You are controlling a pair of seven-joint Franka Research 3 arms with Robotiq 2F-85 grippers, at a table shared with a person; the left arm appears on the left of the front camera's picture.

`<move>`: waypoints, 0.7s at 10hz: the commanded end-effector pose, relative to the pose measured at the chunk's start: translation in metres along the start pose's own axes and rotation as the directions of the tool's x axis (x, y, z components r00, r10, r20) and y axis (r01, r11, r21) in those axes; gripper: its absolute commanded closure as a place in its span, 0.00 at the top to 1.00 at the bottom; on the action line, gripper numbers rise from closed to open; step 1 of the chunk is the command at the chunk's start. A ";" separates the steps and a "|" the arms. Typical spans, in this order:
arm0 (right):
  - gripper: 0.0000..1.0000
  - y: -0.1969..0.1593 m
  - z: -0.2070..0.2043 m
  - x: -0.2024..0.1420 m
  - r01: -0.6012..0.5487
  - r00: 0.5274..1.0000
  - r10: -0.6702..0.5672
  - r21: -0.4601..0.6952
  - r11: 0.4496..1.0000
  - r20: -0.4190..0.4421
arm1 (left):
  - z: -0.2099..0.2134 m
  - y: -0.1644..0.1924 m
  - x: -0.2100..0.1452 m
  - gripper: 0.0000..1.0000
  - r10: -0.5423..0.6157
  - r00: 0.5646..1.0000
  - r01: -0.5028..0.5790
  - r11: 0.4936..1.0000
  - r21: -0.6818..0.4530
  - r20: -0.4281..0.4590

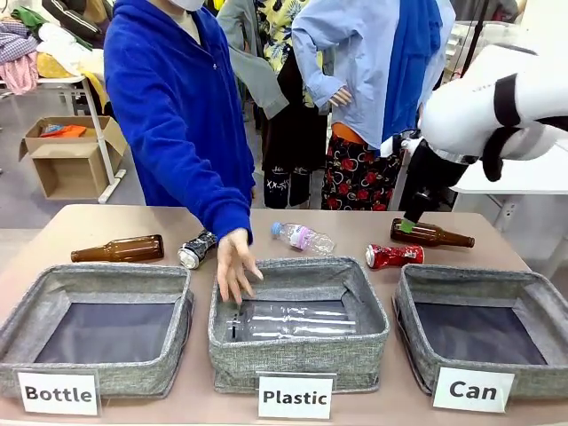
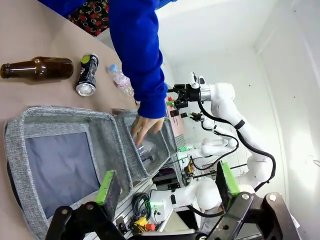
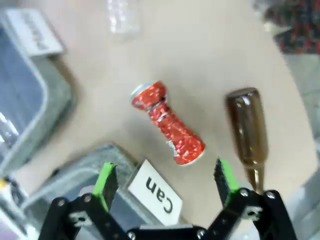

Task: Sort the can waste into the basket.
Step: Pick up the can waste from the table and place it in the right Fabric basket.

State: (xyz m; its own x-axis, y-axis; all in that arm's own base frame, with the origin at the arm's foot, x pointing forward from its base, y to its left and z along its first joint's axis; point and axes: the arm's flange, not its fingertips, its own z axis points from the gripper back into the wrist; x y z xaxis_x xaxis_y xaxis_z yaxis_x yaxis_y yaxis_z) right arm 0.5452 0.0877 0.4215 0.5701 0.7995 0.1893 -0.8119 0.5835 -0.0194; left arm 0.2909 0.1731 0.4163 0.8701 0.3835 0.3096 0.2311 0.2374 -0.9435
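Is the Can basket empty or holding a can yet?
Empty. The basket shows a bare dark bottom; the red can and black can lie on the table.

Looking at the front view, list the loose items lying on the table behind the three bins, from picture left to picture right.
brown glass bottle → black-and-silver can → clear plastic bottle → red can → second brown glass bottle

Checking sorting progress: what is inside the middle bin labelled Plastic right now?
A clear plastic bottle lies on the dark bottom of the Plastic bin. The person's hand reaches over its back left rim and hides that corner.
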 end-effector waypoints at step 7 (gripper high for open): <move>1.00 -0.006 -0.036 0.005 -0.509 0.853 0.518 0.122 0.852 -0.061 | 0.002 -0.001 0.000 1.00 -0.023 1.000 0.023 1.000 -0.013 -0.001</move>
State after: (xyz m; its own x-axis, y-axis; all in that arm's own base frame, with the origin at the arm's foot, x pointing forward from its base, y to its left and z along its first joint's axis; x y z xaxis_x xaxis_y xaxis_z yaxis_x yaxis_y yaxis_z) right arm 0.5583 0.0916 0.3967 0.0544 0.9966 0.0623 -0.9983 0.0528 0.0266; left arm 0.2908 0.1732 0.4163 0.8699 0.3833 0.3104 0.2319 0.2374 -0.9433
